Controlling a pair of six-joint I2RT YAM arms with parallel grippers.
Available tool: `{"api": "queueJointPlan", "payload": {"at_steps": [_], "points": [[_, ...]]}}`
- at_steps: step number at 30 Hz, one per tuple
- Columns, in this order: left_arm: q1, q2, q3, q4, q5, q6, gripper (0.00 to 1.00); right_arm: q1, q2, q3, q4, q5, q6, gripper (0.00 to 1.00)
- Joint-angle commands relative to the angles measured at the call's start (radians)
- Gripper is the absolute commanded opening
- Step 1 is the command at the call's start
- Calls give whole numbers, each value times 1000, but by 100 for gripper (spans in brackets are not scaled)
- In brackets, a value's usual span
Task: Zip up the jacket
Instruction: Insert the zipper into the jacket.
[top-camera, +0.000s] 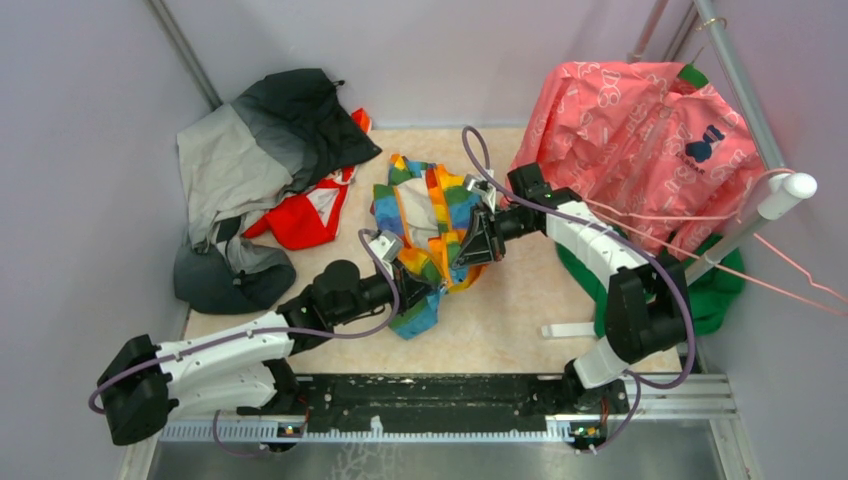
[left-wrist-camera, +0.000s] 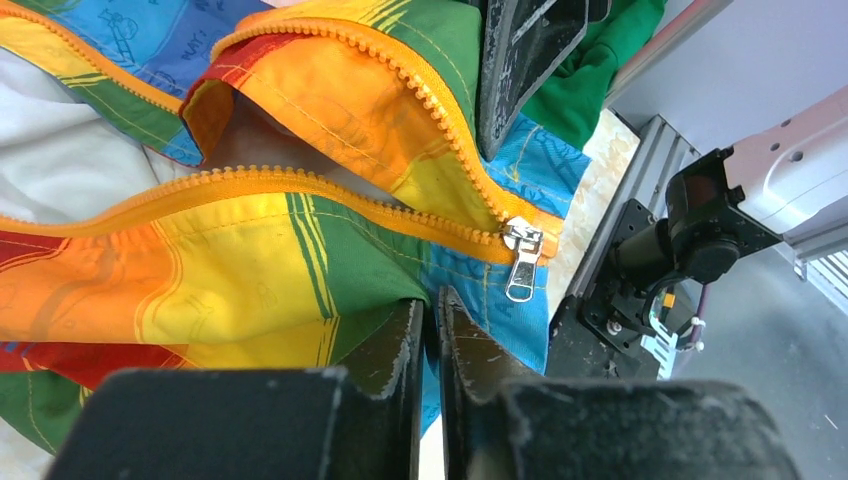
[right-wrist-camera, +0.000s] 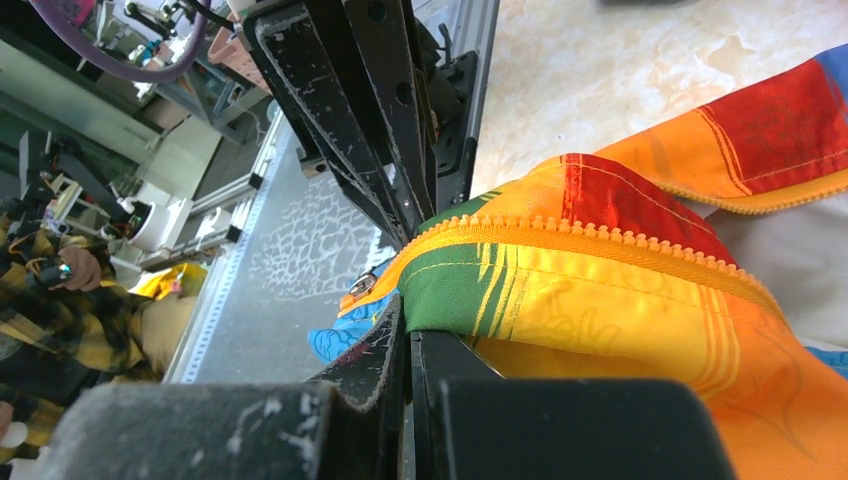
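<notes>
Rainbow jacket (top-camera: 430, 225) is bunched mid-bench (top-camera: 520, 320), slider (left-wrist-camera: 522, 238) down at the hem and the 2 tooth rows splayed. The right claw (right-wrist-camera: 408, 325) is clamped on the jacket beside the zip. The left claw (left-wrist-camera: 430, 305) is shut, can't tell if it's pinching anything. I'd take the pull tab (left-wrist-camera: 520, 278) and keep things taut. The grey-and-black jacket (top-camera: 260, 170) and pink garment (top-camera: 640, 130) sit off to the sides, so the folds are the real snag.

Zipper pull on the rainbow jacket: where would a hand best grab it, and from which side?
Pinch the small silver pull tab by its two flat faces. It hangs from the slider, lying flat on blue fabric, free end pointing away from the orange teeth; so coming in from that free end, low over the jacket, probably works best.
</notes>
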Motion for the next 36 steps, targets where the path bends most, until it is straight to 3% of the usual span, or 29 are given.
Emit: {"api": "queueJointPlan", "payload": {"at_steps": [1, 8, 14, 19, 30, 36], "points": [[3, -38, -10, 30, -33, -21, 17, 6, -47, -12, 75, -35, 36, 0], [3, -63, -17, -18, -54, -32, 32, 8, -49, -37, 127, -46, 78, 0], [3, -121, -11, -98, -115, -32, 60, 8, -53, -51, 156, -48, 102, 0], [4, -170, -4, -171, -132, -19, 73, 9, -53, -69, 202, -56, 136, 0], [3, -286, -6, -266, -92, 164, 78, 15, -52, -85, 267, -73, 194, 0], [-11, -367, -52, -208, -72, 270, 79, 15, -48, -94, 301, -74, 228, 0]]}}
